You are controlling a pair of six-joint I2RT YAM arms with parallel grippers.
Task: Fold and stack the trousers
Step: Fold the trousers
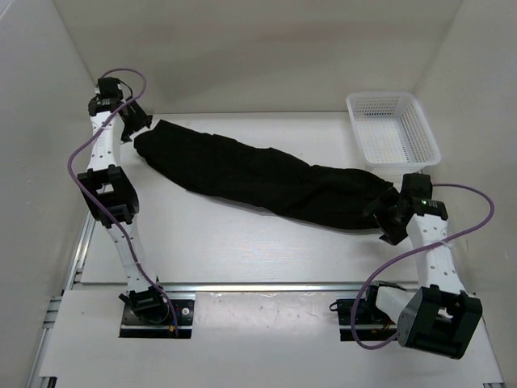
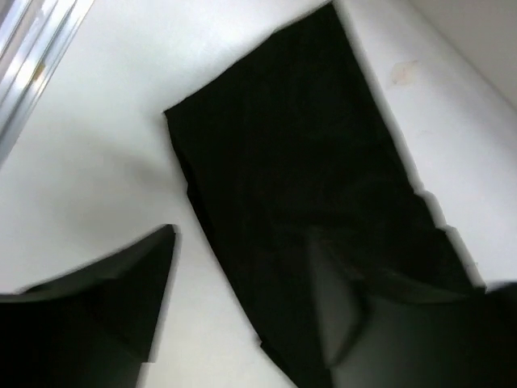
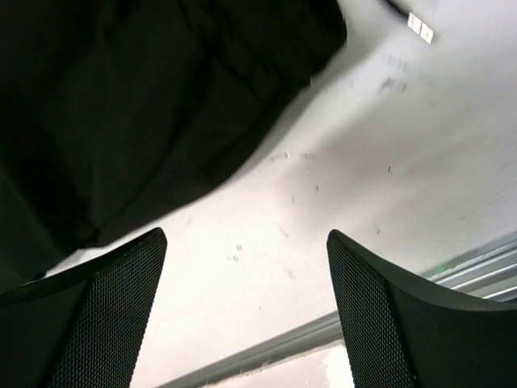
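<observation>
The black trousers [image 1: 258,174] lie as one long folded band, slanting across the table from the far left to the near right. My left gripper [image 1: 136,128] hovers at their far-left end. In the left wrist view it [image 2: 242,311] is open: one finger [image 2: 121,299] is over bare table, the other [image 2: 343,319] over the cloth [image 2: 299,162], and nothing is gripped. My right gripper [image 1: 386,220] stands at the near-right end. In the right wrist view it [image 3: 246,299] is open over bare table, with the trousers [image 3: 137,105] just beyond its left finger.
A white mesh basket [image 1: 392,129] stands at the far right, just behind the right arm. White walls close in the table on three sides. A metal rail [image 1: 258,284] runs along the near edge and shows in the right wrist view [image 3: 266,352].
</observation>
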